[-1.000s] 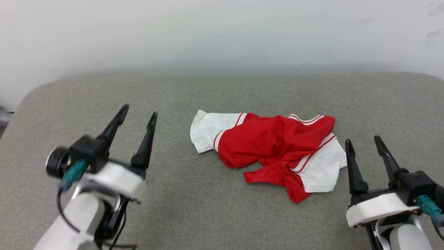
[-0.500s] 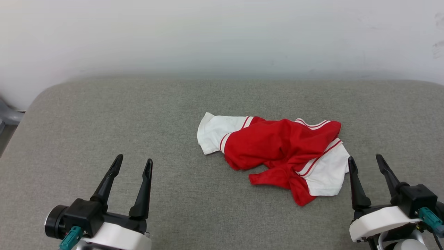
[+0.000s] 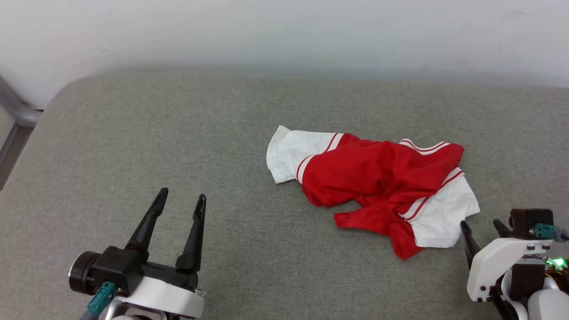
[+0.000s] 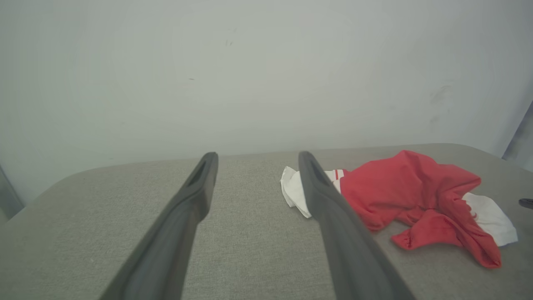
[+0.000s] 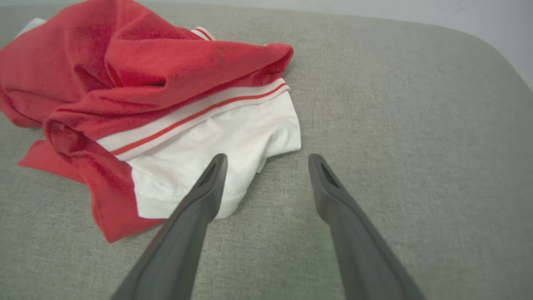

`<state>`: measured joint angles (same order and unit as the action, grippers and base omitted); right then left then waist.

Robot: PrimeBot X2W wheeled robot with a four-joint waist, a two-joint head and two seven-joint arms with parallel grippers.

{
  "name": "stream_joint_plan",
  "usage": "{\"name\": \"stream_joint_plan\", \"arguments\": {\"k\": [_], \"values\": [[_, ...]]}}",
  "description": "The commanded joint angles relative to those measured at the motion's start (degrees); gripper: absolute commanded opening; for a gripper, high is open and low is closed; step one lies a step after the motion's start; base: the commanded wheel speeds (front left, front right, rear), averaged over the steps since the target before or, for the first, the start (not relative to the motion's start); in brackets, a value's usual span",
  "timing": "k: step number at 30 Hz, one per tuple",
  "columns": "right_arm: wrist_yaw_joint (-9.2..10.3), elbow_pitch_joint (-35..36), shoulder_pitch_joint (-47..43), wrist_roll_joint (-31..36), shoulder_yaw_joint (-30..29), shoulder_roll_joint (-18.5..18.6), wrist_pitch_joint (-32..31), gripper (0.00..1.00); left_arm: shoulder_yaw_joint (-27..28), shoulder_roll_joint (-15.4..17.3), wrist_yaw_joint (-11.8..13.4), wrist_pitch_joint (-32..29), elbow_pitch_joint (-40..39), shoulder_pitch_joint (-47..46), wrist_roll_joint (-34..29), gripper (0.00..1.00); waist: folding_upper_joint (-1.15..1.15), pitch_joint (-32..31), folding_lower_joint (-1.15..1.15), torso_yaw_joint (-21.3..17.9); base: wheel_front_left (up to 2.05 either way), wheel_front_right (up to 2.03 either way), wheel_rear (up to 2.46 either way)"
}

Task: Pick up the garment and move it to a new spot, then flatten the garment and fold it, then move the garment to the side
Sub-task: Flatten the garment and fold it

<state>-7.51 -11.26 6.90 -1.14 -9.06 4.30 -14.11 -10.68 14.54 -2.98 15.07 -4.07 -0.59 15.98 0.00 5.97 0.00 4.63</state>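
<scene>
At 7 o'clock in the head view the left claw [image 3: 183, 193] is seen spread wide and empty; the right claw [image 3: 480, 223] at 4 o'clock, equally wide and empty, is half hidden behind its white housing. Farther out, toward 3 o'clock, the garment [image 3: 369, 178] is left crumpled on the grey bench [image 3: 178, 133], its red body bunched so its front is hidden, white striped sleeves exposed at both ends.
</scene>
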Motion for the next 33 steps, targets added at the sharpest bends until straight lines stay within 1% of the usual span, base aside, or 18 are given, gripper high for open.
{"name": "stream_joint_plan", "arguments": {"k": [1,3,6,10,13,14,15,16,17,18,24,29,33], "values": [[0.04,-0.72,1.37,-1.15,-0.72,0.58,-3.86,1.0,0.14,-0.73,-0.61,0.15,0.37,-1.1,-0.88,1.0,0.0,1.03,0.0,1.12,0.0,0.0,0.0],[0.04,-1.63,2.19,-2.25,-1.13,0.68,-7.71,1.0,0.09,-1.59,-1.22,0.15,0.75,-1.41,-1.38,1.0,0.0,1.64,0.0,1.88,0.0,0.0,0.0],[0.04,-3.1,3.28,-2.57,-1.51,1.24,-11.05,1.0,0.25,-2.37,-2.04,0.15,1.23,-2.07,-1.99,1.0,0.0,2.36,0.0,2.99,0.0,0.0,0.0],[0.04,-4.84,4.28,-3.52,-1.86,0.96,-12.17,1.0,0.62,-3.11,-2.53,0.15,1.47,-2.43,-2.55,1.0,0.0,3.05,0.0,3.95,0.0,0.0,0.0],[0.04,-7.86,5.02,-2.87,-1.73,1.58,-12.39,1.0,1.01,-3.7,-3.03,0.15,1.63,-3.01,-3.28,1.0,0.0,3.88,0.0,4.82,0.0,0.0,0.0],[0.04,-7.86,5.02,-2.87,-1.73,1.58,-12.39,1.0,1.01,-3.7,-3.03,0.15,1.63,-3.01,-3.28,1.0,0.0,3.88,0.0,4.82,0.0,0.0,0.0],[0.04,-8.79,5.1,-2.83,-1.52,1.7,-12.37,0.94,1.17,-3.78,-3.07,0.15,1.7,-3.05,-3.32,1.0,0.0,3.99,0.0,4.92,0.0,0.0,0.0],[0.04,-9.59,5.26,-2.95,-1.65,1.68,-12.4,0.44,1.28,-3.9,-3.24,0.15,1.78,-3.06,-3.5,1.0,0.0,4.03,0.0,4.99,0.0,0.0,0.0],[0.04,-10.02,5.28,-2.67,-1.34,2.12,-12.12,0.03,1.35,-4.05,-3.35,0.15,1.87,-3.01,-3.66,1.0,0.0,4.04,0.0,5.05,0.0,0.0,0.0],[0.05,-10.29,5.3,-2.57,-1.31,2.57,-11.82,0.0,1.36,-4.21,-3.44,0.15,1.96,-2.89,-3.82,1.0,0.0,4.01,0.0,5.05,0.0,0.0,0.0],[0.07,-8.32,4.56,-0.94,-2.17,6.85,-10.51,0.0,1.52,-5.33,-3.92,0.15,2.77,-1.94,-4.32,1.0,0.0,3.1,0.0,4.03,0.0,0.0,0.0],[0.06,-6.47,3.86,0.73,-2.21,11.87,-11.18,0.0,1.21,-5.74,-4.12,0.15,3.3,-1.83,-4.63,1.0,0.0,2.2,0.0,2.93,0.0,0.0,0.0],[0.06,-8.1,4.06,1.79,-2.99,14.64,-11.46,0.0,1.16,-5.84,-4.31,0.15,3.54,-1.97,-4.69,1.0,0.0,1.87,0.0,2.29,0.0,0.0,0.0]]}}
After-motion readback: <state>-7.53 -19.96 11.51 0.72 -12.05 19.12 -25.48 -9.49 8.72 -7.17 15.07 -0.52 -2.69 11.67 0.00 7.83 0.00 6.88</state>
